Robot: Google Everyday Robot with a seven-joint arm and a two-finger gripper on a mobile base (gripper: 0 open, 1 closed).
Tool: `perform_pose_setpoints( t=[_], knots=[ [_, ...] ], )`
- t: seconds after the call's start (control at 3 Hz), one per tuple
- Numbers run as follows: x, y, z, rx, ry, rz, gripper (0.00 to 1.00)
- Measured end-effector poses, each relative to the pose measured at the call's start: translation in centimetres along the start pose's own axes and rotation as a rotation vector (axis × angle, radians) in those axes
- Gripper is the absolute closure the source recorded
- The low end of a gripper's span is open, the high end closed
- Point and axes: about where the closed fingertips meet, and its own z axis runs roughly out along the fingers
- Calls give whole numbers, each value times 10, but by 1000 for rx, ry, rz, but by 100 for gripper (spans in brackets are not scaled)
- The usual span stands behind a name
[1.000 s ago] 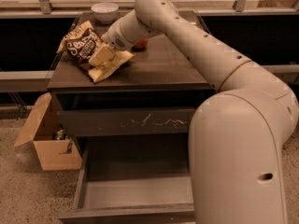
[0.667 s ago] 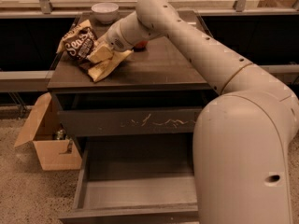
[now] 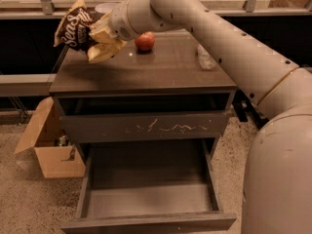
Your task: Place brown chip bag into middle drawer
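Note:
The brown chip bag point(image 3: 74, 24), dark with white script, hangs in the air above the far left corner of the cabinet top point(image 3: 146, 72). My gripper point(image 3: 97, 37) is shut on the bag's right side, with its pale fingers point(image 3: 108, 47) pressed against it. The middle drawer point(image 3: 146, 201) is pulled open low at the front, and its grey floor holds nothing. It lies below and to the right of the bag.
A red apple point(image 3: 145, 41) and a clear plastic item point(image 3: 204, 57) sit on the cabinet top. The drawer front with pale scratches point(image 3: 146, 127) is shut above the open drawer. An open cardboard box point(image 3: 51, 147) stands on the floor at the left. My arm fills the right side.
The bag, which lay on the cabinet top in my gripper, has been lifted clear of the top. The view has not moved.

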Motion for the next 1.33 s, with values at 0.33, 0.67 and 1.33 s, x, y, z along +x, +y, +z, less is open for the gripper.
perform_pose_setpoints(
  t=[0.33,0.67,1.33],
  knots=[
    [0,0,0,0,0,0,100],
    [-27,31,-14,-141,-84,-84,100],
    [-40,140,-71,-407,-160,-147,100]
  ],
)
